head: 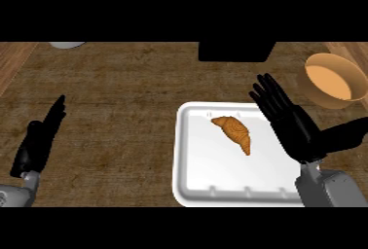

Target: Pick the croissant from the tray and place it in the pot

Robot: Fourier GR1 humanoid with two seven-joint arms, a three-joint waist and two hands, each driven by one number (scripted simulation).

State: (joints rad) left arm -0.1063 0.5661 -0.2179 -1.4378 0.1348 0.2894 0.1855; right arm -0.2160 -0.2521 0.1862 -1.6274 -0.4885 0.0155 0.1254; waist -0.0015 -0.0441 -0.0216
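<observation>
A golden-brown croissant (234,132) lies in the upper middle of a white tray (208,180) on the dark counter. At the right edge stands the pot (335,80), tan with an orange inside, tilted toward me. My right hand (291,124) hovers over the tray's right rim, fingers straight and pointing up-left, a short way right of the croissant and not touching it. Far left, my left hand (39,138) rests edge-on with fingers straight, holding nothing.
A black block (236,51) sits at the counter's far edge, above the tray. A pale round object (67,44) peeks in at the top left. Lighter wood strips (14,61) border the counter at both sides.
</observation>
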